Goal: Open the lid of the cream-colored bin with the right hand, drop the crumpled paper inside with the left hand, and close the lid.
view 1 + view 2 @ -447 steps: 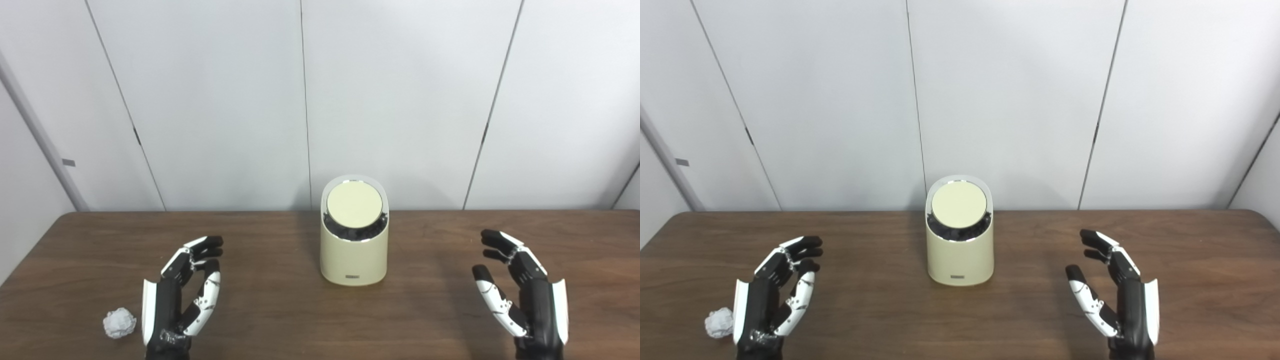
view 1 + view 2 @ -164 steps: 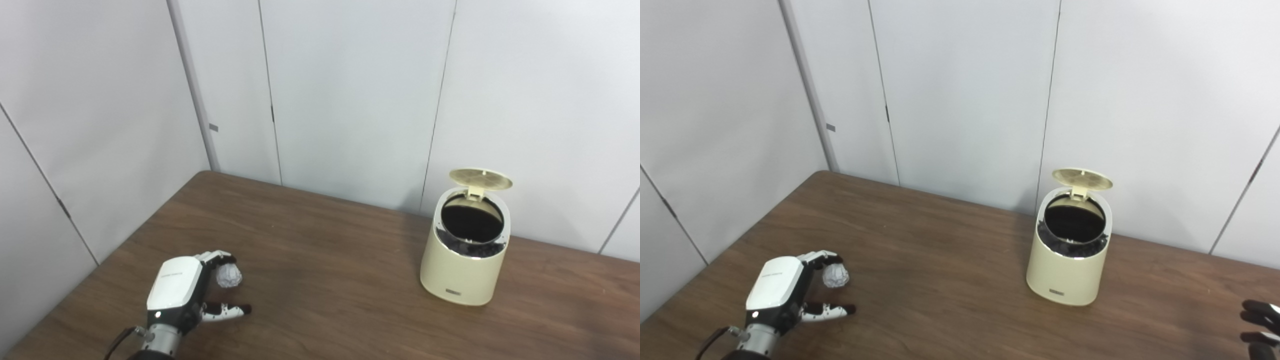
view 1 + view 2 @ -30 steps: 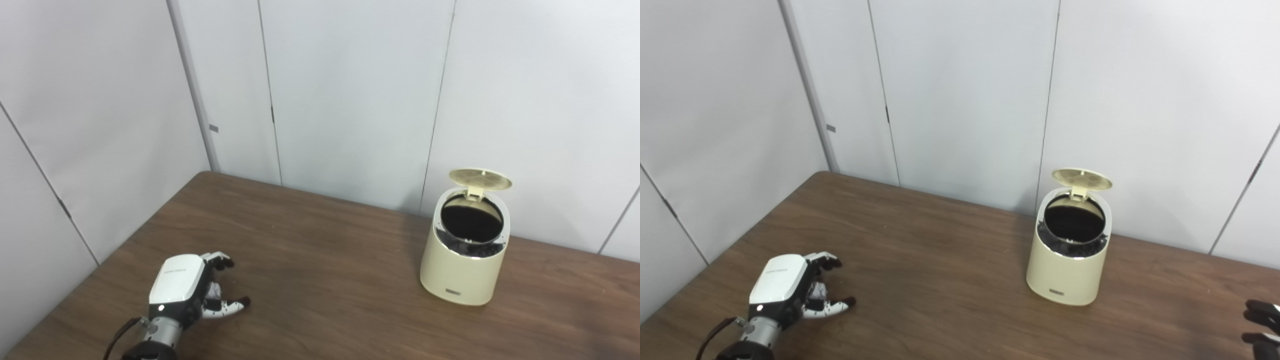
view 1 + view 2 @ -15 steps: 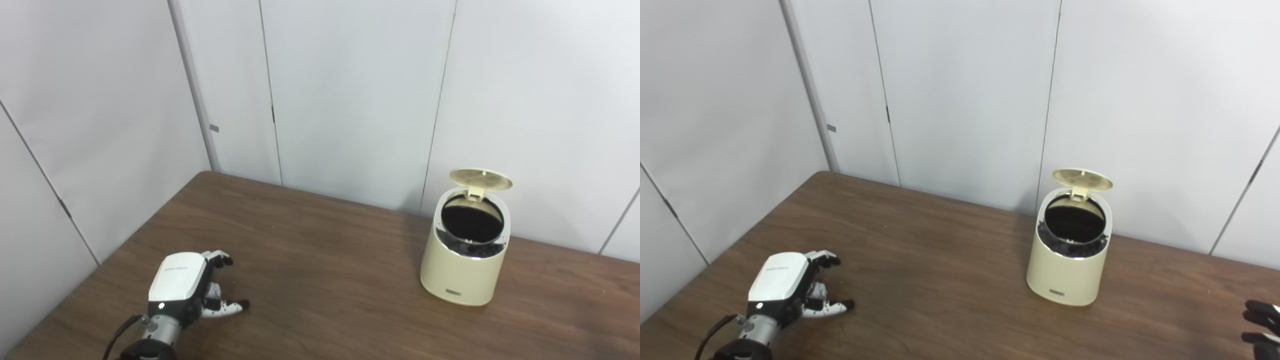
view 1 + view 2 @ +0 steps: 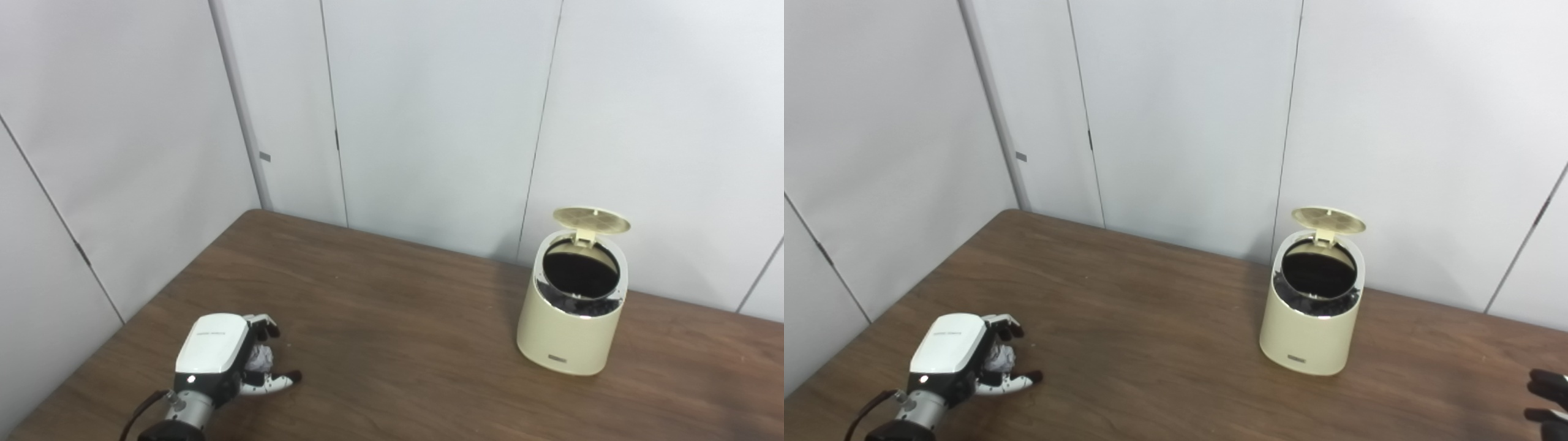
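The cream-colored bin (image 5: 568, 340) stands at the back right of the brown table (image 5: 392, 343). Its round lid (image 5: 591, 219) is tipped up on the rear hinge, and the dark inside (image 5: 580, 271) shows. My left hand (image 5: 214, 352) rests low at the near left corner, back upward. Its fingers curl over the crumpled paper (image 5: 261, 356), with the thumb stretched out below it. Of my right hand (image 5: 1548, 397), only dark fingertips show at the bottom right edge of the right eye view. They are spread apart with nothing between them, far from the bin.
Grey wall panels (image 5: 429, 110) close off the back and left sides right behind the table edges. The table's left edge (image 5: 122, 324) runs close beside my left hand. A wide stretch of bare wood lies between the hand and the bin.
My left hand has drawn a little back toward the near left, with the paper staying under its fingers. The view has shifted slightly. The bin lid stays up.
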Tool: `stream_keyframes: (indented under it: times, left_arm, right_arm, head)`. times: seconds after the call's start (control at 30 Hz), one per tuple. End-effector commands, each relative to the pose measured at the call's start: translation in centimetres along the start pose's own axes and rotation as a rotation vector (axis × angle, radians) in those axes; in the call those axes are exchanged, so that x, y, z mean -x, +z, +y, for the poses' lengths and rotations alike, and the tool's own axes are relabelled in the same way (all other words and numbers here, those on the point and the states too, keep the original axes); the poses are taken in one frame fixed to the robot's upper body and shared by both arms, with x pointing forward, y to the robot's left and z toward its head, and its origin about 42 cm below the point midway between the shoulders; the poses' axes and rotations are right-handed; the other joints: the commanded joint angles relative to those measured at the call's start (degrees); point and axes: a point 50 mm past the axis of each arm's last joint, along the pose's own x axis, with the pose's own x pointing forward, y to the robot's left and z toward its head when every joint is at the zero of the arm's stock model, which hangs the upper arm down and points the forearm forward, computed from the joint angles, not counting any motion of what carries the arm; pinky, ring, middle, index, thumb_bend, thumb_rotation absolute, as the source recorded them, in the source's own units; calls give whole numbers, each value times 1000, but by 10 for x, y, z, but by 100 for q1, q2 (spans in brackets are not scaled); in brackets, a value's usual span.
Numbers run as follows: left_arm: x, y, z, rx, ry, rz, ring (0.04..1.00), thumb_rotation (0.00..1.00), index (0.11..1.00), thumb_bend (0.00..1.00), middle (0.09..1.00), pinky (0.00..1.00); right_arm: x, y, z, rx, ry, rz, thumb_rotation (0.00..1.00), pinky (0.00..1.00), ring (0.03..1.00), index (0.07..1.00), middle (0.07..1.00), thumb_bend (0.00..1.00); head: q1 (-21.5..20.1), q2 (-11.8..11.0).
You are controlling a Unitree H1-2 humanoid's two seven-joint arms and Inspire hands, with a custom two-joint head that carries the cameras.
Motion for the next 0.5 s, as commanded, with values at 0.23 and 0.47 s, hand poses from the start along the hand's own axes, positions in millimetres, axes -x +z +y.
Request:
stream_keyframes:
  times: [0.23,0.47]
  left_arm:
    - [9,-15,2,-33,0,15,585,367,641,1000,631,484]
    - [12,-17,-1,-26,-4,20,585,365,642,1000,632,486]
  right_arm:
    - [-11,11,-7,10,1,-87,773,558,700,680,717,423]
    - [-10,11,-8,10,2,-82,770,556,698,680,717,411]
  head:
    - [12,30]
    - [3,54]
